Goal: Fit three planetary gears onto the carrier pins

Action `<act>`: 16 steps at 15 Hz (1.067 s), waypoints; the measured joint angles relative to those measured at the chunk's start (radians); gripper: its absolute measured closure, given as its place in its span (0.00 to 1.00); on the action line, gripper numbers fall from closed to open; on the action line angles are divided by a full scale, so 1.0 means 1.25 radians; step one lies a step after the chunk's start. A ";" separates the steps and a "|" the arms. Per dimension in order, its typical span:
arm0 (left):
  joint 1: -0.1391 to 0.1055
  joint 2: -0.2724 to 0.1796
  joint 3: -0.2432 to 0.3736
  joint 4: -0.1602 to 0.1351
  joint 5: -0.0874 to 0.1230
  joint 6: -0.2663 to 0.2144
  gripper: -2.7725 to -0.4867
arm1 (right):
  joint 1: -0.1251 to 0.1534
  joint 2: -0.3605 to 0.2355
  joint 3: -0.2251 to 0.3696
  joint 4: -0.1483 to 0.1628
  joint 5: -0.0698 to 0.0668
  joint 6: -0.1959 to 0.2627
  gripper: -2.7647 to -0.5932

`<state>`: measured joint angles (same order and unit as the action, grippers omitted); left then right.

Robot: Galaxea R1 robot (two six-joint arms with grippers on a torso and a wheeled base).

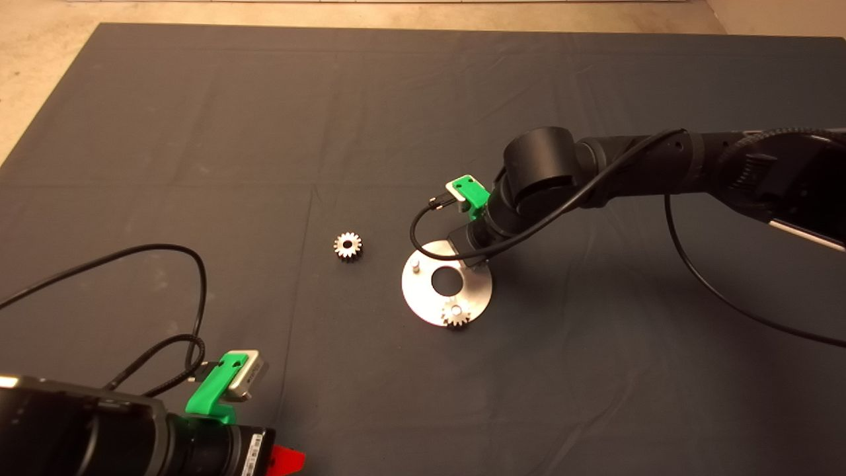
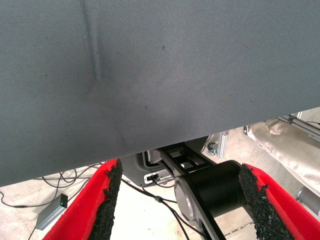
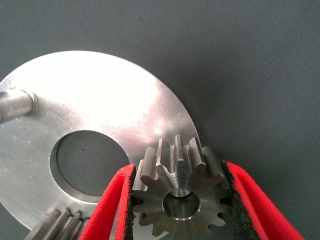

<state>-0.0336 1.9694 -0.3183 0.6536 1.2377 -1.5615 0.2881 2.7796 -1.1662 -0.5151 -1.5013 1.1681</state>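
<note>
The mat (image 1: pixel 198 132) is matt dark woven cloth, creased in places. The disc (image 3: pixel 100 105) is bright brushed metal with fine scratches, and the gear (image 3: pixel 180 190) on it is duller grey machined metal. The right gripper's fingers (image 3: pixel 107 210) are smooth red plastic faced with rough, grainy black pads (image 3: pixel 237 200).

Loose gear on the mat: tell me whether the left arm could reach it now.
Probably yes. The loose gear lies alone on open mat, and the left hand waits open at the near edge, nothing between.
</note>
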 joint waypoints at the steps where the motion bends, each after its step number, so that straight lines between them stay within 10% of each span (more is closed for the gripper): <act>1: 0.000 0.000 0.000 0.000 0.000 0.000 0.50 | 0.000 -0.001 0.000 0.000 -0.001 0.000 0.81; 16: 0.000 -0.009 0.000 0.000 0.000 0.000 0.50 | 0.000 0.000 0.000 0.000 -0.002 0.000 0.78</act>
<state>-0.0336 1.9585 -0.3183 0.6536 1.2372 -1.5615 0.2881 2.7791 -1.1662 -0.5147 -1.5032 1.1681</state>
